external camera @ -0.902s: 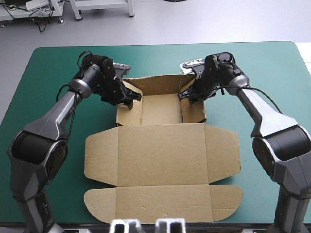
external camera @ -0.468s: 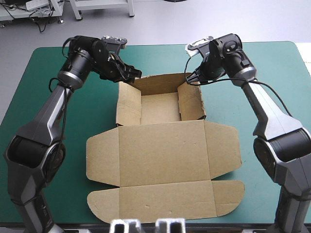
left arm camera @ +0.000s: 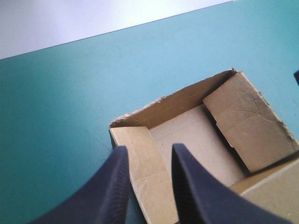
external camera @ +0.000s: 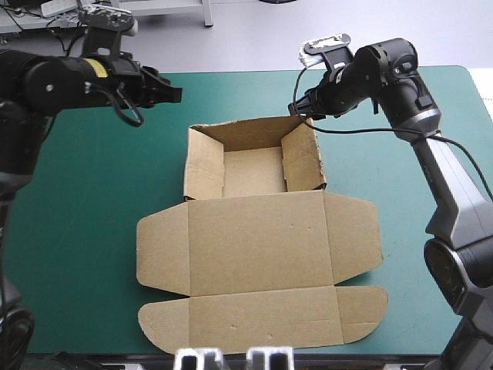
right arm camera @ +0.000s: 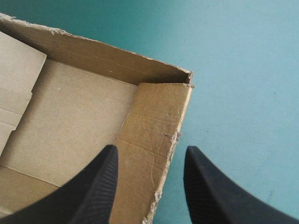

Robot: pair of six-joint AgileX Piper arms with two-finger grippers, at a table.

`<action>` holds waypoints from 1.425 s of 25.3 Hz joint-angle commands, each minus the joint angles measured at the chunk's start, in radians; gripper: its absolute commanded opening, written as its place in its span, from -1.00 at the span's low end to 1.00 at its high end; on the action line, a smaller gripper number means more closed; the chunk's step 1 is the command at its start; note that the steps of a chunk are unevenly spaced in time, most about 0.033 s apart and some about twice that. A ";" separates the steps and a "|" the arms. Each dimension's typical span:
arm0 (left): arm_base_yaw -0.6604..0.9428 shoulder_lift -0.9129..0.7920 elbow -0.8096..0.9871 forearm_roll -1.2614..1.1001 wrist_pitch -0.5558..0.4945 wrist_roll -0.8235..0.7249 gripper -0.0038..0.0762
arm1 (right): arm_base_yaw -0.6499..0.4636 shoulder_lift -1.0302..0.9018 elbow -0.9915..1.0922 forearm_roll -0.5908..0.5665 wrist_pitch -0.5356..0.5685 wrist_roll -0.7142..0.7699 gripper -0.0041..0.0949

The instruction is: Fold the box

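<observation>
The brown cardboard box [external camera: 254, 239] lies mid-table on the teal-green cover [external camera: 85, 200], its tray walls raised at the far side and its lid flat nearer (cut off in both wrist views). The left gripper [left arm camera: 150, 148] and the right gripper [right arm camera: 152, 148] hang raised near the tray's far corners, fingers apart.

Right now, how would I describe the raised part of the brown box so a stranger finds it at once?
On the teal-green table cover lies one cut sheet of brown cardboard, the box. Its far end is a small open tray with raised walls. Only this part stands up: the wide lid panels nearer the robot lie flat.
</observation>
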 commanded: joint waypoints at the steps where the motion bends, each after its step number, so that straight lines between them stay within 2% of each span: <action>1: -0.007 -0.145 0.071 -0.009 0.044 0.032 -0.54 | -0.003 -0.046 0.006 0.004 0.010 0.014 -0.08; 5: -0.007 -0.277 0.240 0.012 0.042 0.057 -0.65 | -0.003 -0.019 0.069 -0.025 0.010 0.014 -0.08; 7: -0.007 -0.372 0.388 0.028 0.026 0.063 -0.66 | -0.003 0.020 0.095 -0.024 0.008 0.014 -0.08; 8: -0.007 -0.438 0.494 0.035 -0.003 0.069 -0.66 | -0.003 0.055 0.095 -0.021 0.008 0.014 -0.08; 15: -0.007 -0.685 0.884 0.042 -0.124 0.070 -0.66 | -0.003 0.158 0.095 -0.022 0.008 0.012 -0.11; 17: -0.007 -0.733 0.968 0.067 -0.139 0.068 -0.66 | -0.003 0.170 0.095 -0.041 0.008 -0.014 -0.55; 18: -0.007 -0.748 1.002 0.086 -0.141 0.068 -0.66 | -0.003 0.170 0.095 -0.057 0.008 -0.038 -0.87; 19: -0.007 -0.755 1.019 0.099 -0.141 0.068 -0.66 | -0.003 0.166 0.095 -0.093 0.009 -0.036 -0.94; 24: -0.007 -0.755 1.031 0.133 -0.152 0.068 -0.66 | -0.030 0.124 0.093 -0.252 0.009 -0.035 -0.93; 30: -0.007 -0.755 1.031 0.175 -0.162 0.067 -0.66 | -0.217 0.043 0.093 -0.279 0.011 -0.045 -0.93; 36: -0.007 -0.755 1.031 0.175 -0.164 0.067 -0.66 | -0.501 -0.009 0.135 -0.277 0.011 -0.085 -0.93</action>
